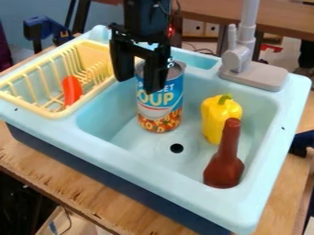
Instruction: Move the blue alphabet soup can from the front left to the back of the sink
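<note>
Pincer: Released, its fingers parted, the pincer (138, 85) hangs over the basin, one finger on the rack side, the other across the can's upper front; contact cannot be judged from this angle.
Tin can: Upright on its flat base, the can (162, 104) stands toward the back of the basin.
Pepper and bottle: A yellow pepper (219, 118) stands behind a brown bottle-shaped piece (224, 167), whose wide foot steadies its narrow neck.
Rack: Yellow bars and rim (30, 104) contain a red-orange piece (71, 90).
Edges: Raised sink walls (131, 158) and the faucet (238, 53) bound movement; room opens around the drain (176, 148).
</note>
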`<state>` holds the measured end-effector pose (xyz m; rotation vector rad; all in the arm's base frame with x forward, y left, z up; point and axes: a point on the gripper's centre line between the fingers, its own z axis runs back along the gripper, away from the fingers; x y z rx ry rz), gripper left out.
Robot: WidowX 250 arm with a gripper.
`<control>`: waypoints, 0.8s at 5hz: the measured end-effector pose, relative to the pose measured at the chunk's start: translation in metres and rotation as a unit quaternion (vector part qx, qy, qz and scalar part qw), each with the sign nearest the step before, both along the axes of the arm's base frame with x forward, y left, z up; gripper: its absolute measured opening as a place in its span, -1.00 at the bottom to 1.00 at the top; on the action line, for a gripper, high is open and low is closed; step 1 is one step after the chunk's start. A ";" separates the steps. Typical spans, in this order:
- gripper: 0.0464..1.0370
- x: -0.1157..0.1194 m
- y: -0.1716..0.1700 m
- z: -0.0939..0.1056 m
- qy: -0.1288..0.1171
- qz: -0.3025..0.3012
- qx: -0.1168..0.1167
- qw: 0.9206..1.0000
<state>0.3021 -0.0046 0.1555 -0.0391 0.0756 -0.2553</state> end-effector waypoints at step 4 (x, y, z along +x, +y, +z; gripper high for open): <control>0.93 -0.047 -0.022 0.055 0.023 0.010 0.072 0.997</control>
